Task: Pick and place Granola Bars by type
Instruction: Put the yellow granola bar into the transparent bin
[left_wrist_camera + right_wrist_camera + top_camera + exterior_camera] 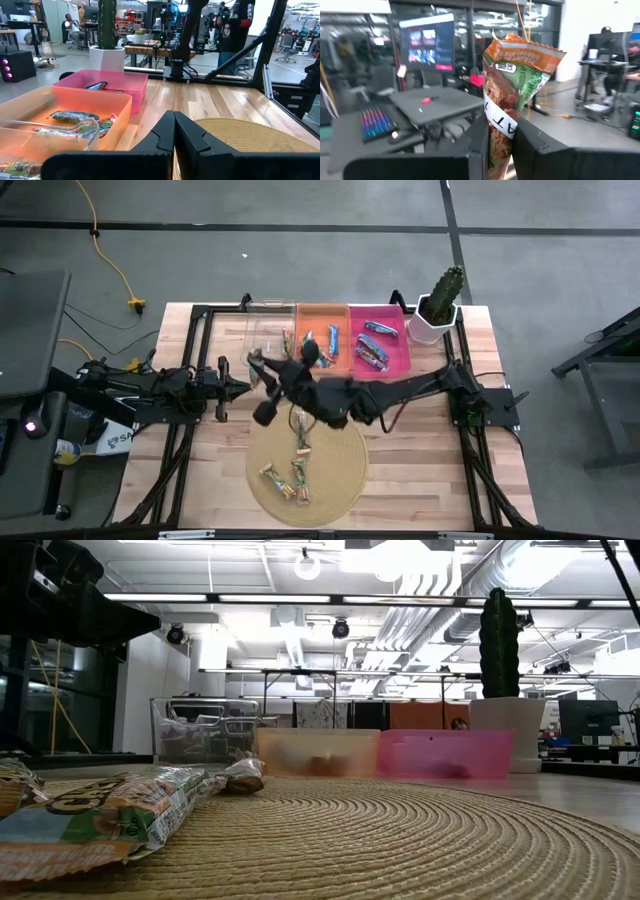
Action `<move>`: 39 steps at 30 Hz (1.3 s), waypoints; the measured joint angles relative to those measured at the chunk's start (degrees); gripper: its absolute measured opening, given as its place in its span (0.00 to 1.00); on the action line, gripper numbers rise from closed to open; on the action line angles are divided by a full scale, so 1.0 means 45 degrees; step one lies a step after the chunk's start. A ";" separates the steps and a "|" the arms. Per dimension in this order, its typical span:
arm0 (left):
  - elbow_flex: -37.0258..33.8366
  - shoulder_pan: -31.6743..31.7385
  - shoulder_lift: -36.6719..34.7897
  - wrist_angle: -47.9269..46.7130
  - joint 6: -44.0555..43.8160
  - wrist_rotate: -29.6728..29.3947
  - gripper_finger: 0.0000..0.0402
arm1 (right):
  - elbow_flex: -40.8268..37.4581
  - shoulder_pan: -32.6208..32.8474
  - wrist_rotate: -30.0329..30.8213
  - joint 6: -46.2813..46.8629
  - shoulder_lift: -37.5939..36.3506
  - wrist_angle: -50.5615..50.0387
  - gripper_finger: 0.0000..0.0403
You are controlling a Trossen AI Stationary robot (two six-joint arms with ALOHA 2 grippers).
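Now right gripper (501,142) pinches tan bar (512,95) low; light, crinkly, slippery wrapper. Left gripper (174,131) closed, empty.

Wooden table (420,450) bears round woven mat (340,465), three bins (rear) (325,335), potted cactus (438,305).

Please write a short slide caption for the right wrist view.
Right gripper holds a tan-and-green granola bar upright between its fingers.
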 joint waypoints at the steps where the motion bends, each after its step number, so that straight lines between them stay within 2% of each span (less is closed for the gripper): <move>1: 0.0002 0.0000 0.0000 0.0000 0.0000 0.0000 0.00 | 0.0000 -0.0157 -0.0328 0.0094 -0.0005 0.0159 0.12; 7: 0.0000 0.0000 0.0000 0.0000 0.0000 0.0000 0.00 | 0.0000 -0.1206 -0.1663 0.1076 -0.0005 0.0706 0.11; 13: -0.0003 0.0000 -0.0005 0.0000 0.0000 -0.0004 0.00 | -0.0047 -0.2898 -0.2896 0.2416 0.0161 0.0187 0.12; 25: 0.0002 0.0000 -0.0005 0.0008 0.0000 0.0000 0.00 | -0.0044 -0.5805 -0.4886 0.5643 0.1627 -0.0889 0.12; 35: 0.0002 0.0000 -0.0005 0.0000 0.0000 0.0044 0.00 | -0.0053 -0.6887 -0.7063 0.8506 0.3588 -0.0974 0.12; 39: -0.0001 0.0000 -0.0005 -0.0003 0.0000 0.0013 0.00 | -0.0068 -0.7011 -0.7382 0.9232 0.4010 -0.1068 0.12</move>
